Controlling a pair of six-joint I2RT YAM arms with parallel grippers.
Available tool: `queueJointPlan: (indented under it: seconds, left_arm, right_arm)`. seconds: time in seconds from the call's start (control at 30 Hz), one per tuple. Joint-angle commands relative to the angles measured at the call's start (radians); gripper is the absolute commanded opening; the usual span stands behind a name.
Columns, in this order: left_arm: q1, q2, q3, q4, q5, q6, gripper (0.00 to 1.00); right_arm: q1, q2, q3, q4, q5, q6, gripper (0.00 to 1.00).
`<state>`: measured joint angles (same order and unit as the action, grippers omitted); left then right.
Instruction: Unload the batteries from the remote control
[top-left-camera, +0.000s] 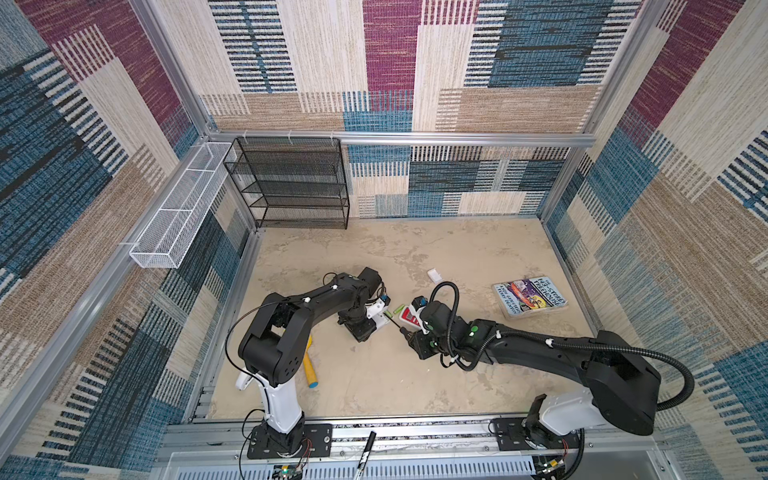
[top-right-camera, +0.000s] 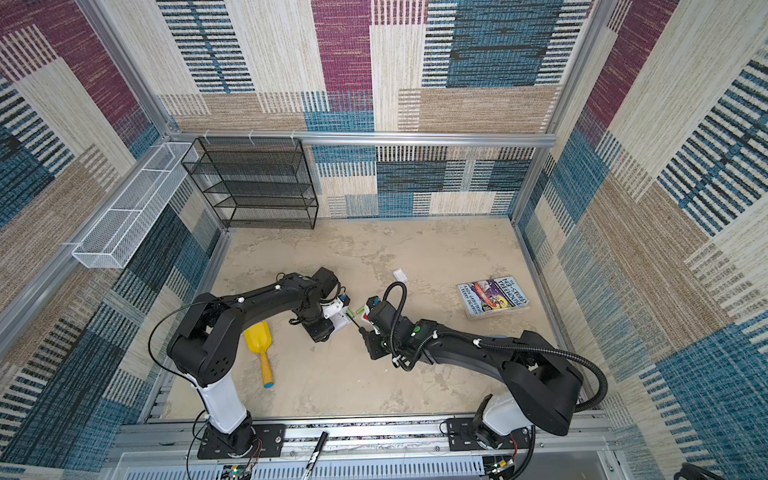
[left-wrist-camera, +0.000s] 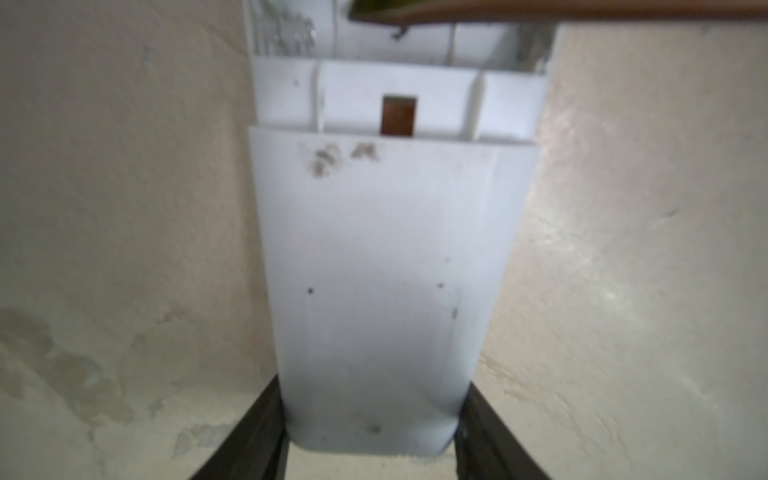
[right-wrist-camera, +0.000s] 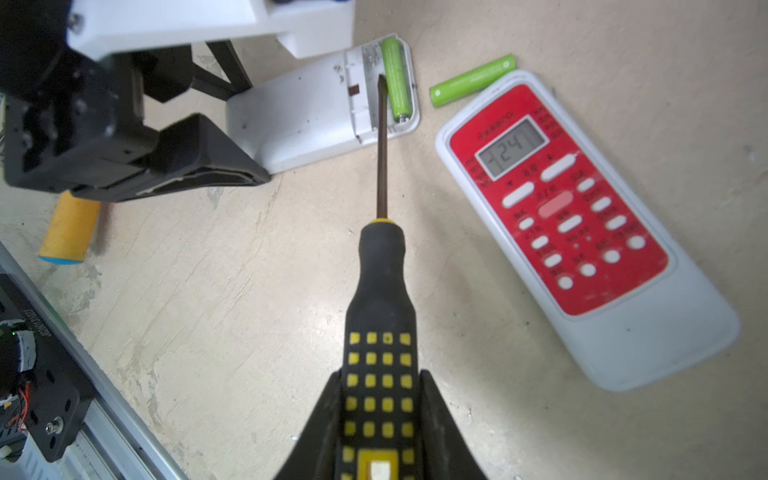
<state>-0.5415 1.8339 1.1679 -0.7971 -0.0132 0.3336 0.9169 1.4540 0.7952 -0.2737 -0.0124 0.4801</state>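
the black-and-yellow handle of the screwdriver (right-wrist-camera: 380, 291) is clamped between the narrow jaws of the right gripper (right-wrist-camera: 380, 376), nearest to the robot's base. its thin shaft is pointed away from the base. the tip is set inside the open battery compartment of the white remote (right-wrist-camera: 299, 120), just beside a green battery (right-wrist-camera: 396, 79) that is seated there along the outer side.

the white remote is laid face down on the bench (top-left-camera: 415, 374). its closed end is held by the left gripper (left-wrist-camera: 374, 386), whose 2 black fingers (left-wrist-camera: 262, 436) are set against the 2 long sides at a middle width. a loose green battery (right-wrist-camera: 472, 80) is laid on the bench between the white remote and the red remote (right-wrist-camera: 582, 232), just beside the top end of the red one. the red remote is laid face up.

a yellow scoop (top-right-camera: 258, 336) is laid near the left arm. farther back, a small white cover (top-left-camera: 434, 275) and a book (top-left-camera: 530, 296) are seen on the bench, well apart. a black mesh shelf (top-left-camera: 291, 183) is stood at the back wall, and a white wire basket (top-left-camera: 174, 216) is hung on the left wall.
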Motion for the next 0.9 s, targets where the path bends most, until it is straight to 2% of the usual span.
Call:
queueJointPlan:
  seconds: [0.0, 0.33, 0.53, 0.8, 0.87]
  left_arm:
    - [-0.016, 0.014, 0.001, 0.013, 0.05, -0.073, 0.58]
    - [-0.059, 0.082, 0.023, 0.015, 0.073, -0.125, 0.55]
    - [-0.082, 0.101, 0.032, 0.016, 0.076, -0.128, 0.55]
    - [-0.084, 0.105, 0.029, 0.023, 0.067, -0.128, 0.56]
    - [-0.084, 0.096, 0.031, 0.03, 0.066, -0.126, 0.61]
  right_arm:
    - [0.007, 0.024, 0.024, -0.065, 0.113, 0.052, 0.0]
    - [0.05, 0.102, 0.011, -0.012, 0.212, 0.126, 0.0]
    - [0.057, 0.126, 0.009, 0.043, 0.206, 0.113, 0.0]
    - [0.057, 0.079, -0.022, 0.081, 0.223, 0.097, 0.0]
    - [0.056, 0.049, -0.027, 0.082, 0.229, 0.079, 0.0]
